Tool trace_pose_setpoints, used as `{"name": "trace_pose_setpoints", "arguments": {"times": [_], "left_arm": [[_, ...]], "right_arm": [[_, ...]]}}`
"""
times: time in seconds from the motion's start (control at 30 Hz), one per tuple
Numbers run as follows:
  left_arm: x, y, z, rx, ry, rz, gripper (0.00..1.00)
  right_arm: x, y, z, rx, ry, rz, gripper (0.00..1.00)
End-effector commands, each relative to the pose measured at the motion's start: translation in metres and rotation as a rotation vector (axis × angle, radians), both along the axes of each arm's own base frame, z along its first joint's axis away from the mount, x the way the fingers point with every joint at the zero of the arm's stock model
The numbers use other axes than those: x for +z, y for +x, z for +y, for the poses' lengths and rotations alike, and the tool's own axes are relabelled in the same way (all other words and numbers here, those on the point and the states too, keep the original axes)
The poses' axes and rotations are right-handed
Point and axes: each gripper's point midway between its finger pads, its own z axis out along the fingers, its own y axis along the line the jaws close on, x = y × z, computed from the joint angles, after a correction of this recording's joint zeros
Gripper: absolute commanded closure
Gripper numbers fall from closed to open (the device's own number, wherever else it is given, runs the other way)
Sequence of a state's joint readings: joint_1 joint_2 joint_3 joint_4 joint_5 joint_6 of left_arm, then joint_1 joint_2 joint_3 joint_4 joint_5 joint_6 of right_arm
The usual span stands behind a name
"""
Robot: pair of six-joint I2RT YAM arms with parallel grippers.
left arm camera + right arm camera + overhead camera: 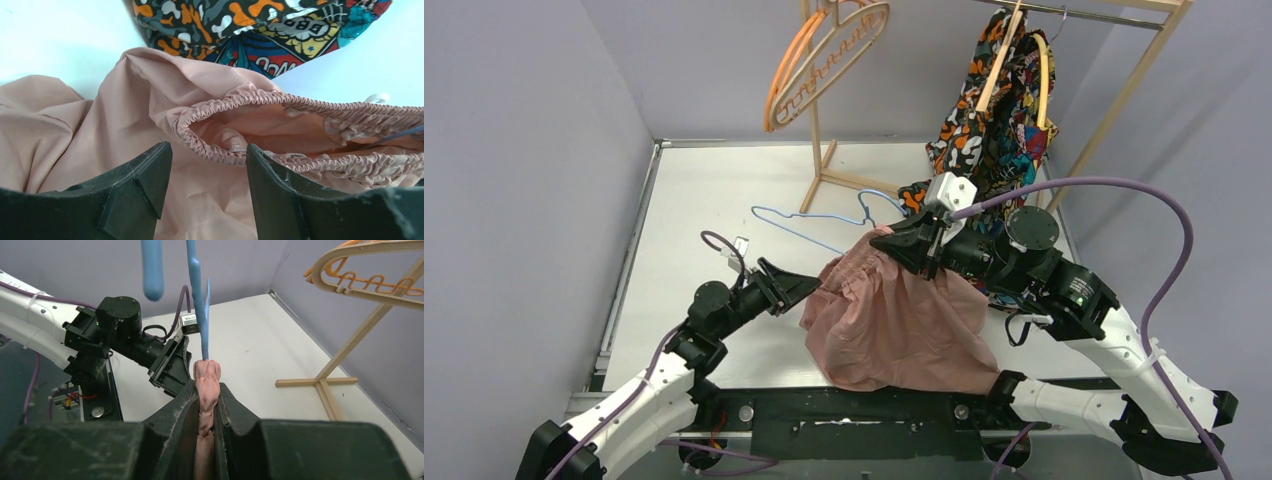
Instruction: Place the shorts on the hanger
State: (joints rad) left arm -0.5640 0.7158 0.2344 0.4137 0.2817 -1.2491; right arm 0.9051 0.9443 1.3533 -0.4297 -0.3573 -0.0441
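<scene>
The right end effector (206,385) is closed tight on the gathered waistband (235,102) of the shorts (894,320). It holds that edge up while the rest of the fabric sags onto the desk (704,190). The left end effector (207,160) is about half open and holds nothing. The near fold of the waistband sits straight ahead of it, roughly in line with the gap between its fingers. The band's long axis runs from that gap across to the right's pinch. The hanger (809,217) is partly inside the waistband of the shorts, its bar running left to right and its hook end nearest the right end effector. I judge the left arm better placed to take the free end of the band.
</scene>
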Motion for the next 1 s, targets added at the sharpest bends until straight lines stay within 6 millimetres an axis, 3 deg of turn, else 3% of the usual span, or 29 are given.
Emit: {"name": "trace_pose_setpoints", "arguments": {"times": [0.0, 0.33, 0.57, 0.8, 0.97], "left_arm": [[0.013, -0.003, -0.011, -0.061, -0.017, -0.052, 0.45], [0.004, 0.004, -0.020, -0.078, -0.031, -0.024, 0.45], [0.003, -0.006, -0.032, -0.160, -0.060, 0.004, 0.49], [0.003, -0.001, -0.025, -0.114, 0.032, -0.015, 0.98], [0.019, 0.007, -0.001, -0.006, 0.184, -0.129, 1.00]], "right_arm": [[0.029, -0.004, 0.003, 0.024, 0.097, -0.080, 1.00], [0.021, -0.007, 0.005, 0.042, 0.090, -0.066, 1.00], [0.023, -0.009, 0.004, 0.049, 0.099, -0.062, 1.00], [0.013, -0.010, -0.002, 0.029, 0.080, -0.041, 1.00], [0.006, -0.013, -0.017, -0.010, 0.063, -0.025, 1.00]]}}
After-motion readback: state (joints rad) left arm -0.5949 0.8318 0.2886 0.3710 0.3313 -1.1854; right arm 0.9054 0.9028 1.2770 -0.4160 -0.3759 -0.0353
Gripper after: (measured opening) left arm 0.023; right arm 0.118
